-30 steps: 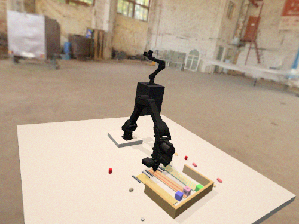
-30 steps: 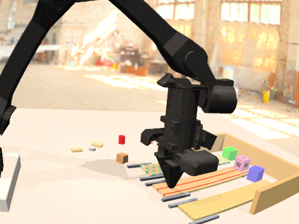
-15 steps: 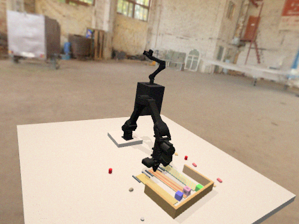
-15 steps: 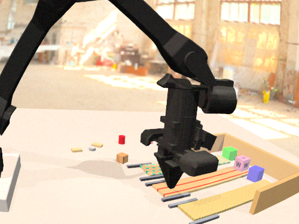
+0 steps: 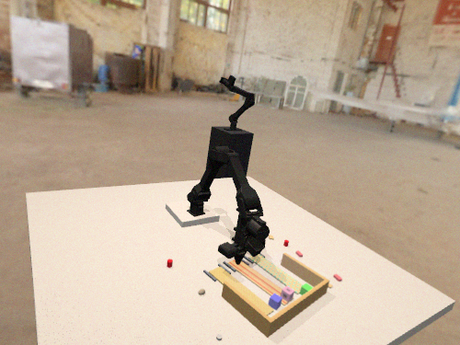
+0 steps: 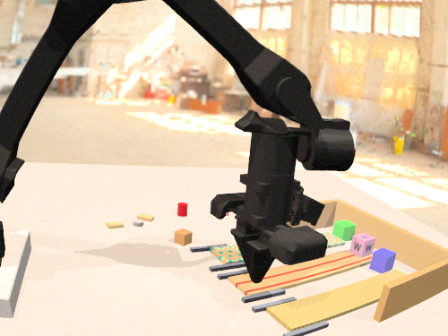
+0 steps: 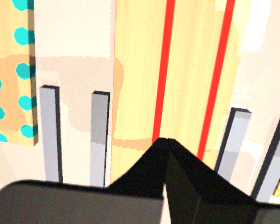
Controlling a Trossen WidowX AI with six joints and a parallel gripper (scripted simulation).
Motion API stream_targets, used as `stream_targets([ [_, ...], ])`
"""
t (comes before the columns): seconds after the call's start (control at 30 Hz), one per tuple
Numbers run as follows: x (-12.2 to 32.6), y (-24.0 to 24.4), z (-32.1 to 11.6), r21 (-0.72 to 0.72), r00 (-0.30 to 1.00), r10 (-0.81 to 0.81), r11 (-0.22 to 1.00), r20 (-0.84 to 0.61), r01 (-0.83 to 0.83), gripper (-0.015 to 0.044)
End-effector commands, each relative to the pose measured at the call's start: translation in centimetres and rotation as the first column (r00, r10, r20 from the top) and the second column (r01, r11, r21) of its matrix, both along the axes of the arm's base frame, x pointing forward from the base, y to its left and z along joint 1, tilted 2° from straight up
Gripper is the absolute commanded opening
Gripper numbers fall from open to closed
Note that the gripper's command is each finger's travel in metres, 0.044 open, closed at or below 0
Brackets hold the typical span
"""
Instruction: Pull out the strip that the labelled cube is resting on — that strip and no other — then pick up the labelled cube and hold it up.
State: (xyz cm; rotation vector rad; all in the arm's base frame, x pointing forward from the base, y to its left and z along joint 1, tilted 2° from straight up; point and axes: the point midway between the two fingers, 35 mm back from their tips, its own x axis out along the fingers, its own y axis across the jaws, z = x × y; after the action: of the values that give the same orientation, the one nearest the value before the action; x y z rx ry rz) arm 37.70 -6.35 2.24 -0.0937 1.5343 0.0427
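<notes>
The pink cube marked W [image 5: 287, 293] [image 6: 362, 245] rests on the far end of the strip with two red lines [image 5: 258, 271] [image 6: 309, 270] [image 7: 137, 75]. A green cube [image 5: 306, 289] [image 6: 344, 230] is on the teal-dotted strip [image 6: 224, 254] [image 7: 15, 55]. A blue cube [image 5: 275, 301] [image 6: 383, 260] stands by the far end of the yellow patterned strip [image 6: 331, 304]. My gripper [image 5: 238, 261] [image 6: 256, 281] [image 7: 165, 146] is shut and empty, fingertips pointing down over the near end of the red-lined strip. Whether the tips touch it I cannot tell.
A wooden three-sided wall [image 5: 296, 313] [image 6: 408, 291] surrounds the cubes. Grey guide bars [image 6: 263, 296] [image 7: 99, 140] flank the strips' near ends. An orange-brown cube [image 6: 183, 236], a red cylinder [image 5: 286, 243] [image 6: 182, 209] and small pebbles lie outside the wall.
</notes>
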Motion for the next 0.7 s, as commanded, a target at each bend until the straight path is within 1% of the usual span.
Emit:
stream_targets([
  [0.0, -0.01, 0.0, -0.2, 0.0, 1.0, 0.004, 1.0, -0.002, -0.004, 0.0],
  [0.67, 0.08, -0.02, -0.39, 0.0, 1.0, 0.004, 1.0, -0.002, -0.004, 0.0],
])
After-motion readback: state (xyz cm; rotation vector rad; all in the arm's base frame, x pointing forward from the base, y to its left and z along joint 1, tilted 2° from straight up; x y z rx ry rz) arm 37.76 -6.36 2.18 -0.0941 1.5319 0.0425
